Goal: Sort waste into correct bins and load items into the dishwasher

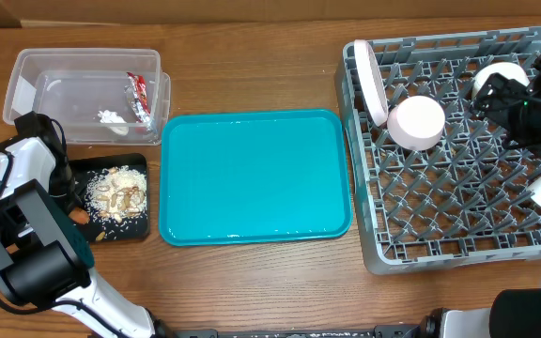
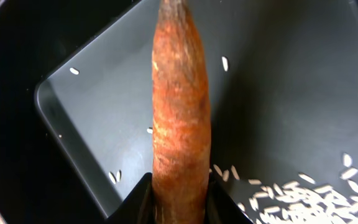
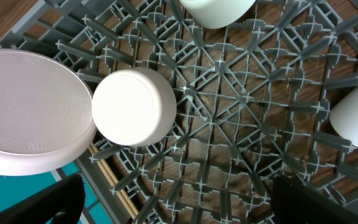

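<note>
My left gripper (image 2: 180,208) is shut on the small orange carrot (image 2: 179,99) and holds it over the left part of the shallow black tray (image 2: 291,74); overhead the gripper (image 1: 71,202) is at that tray's left edge. Beige rice scraps (image 1: 118,192) lie in the black tray (image 1: 139,225). The clear tub (image 1: 26,70) holds the red-and-silver wrapper (image 1: 141,94) and the white tissue (image 1: 111,116). The grey dish rack (image 1: 440,249) holds the upright plate (image 1: 372,83), three white bowls (image 1: 416,122) (image 1: 498,77) and the chopsticks (image 3: 107,174). My right gripper (image 3: 179,208) is open and empty above the rack.
The teal tray (image 1: 256,178) lies between the black tray and the rack. In the right wrist view the plate (image 3: 30,112) and a bowl (image 3: 134,107) stand at the left among the rack's pegs (image 3: 241,99). Loose rice grains (image 2: 303,199) lie on the black tray.
</note>
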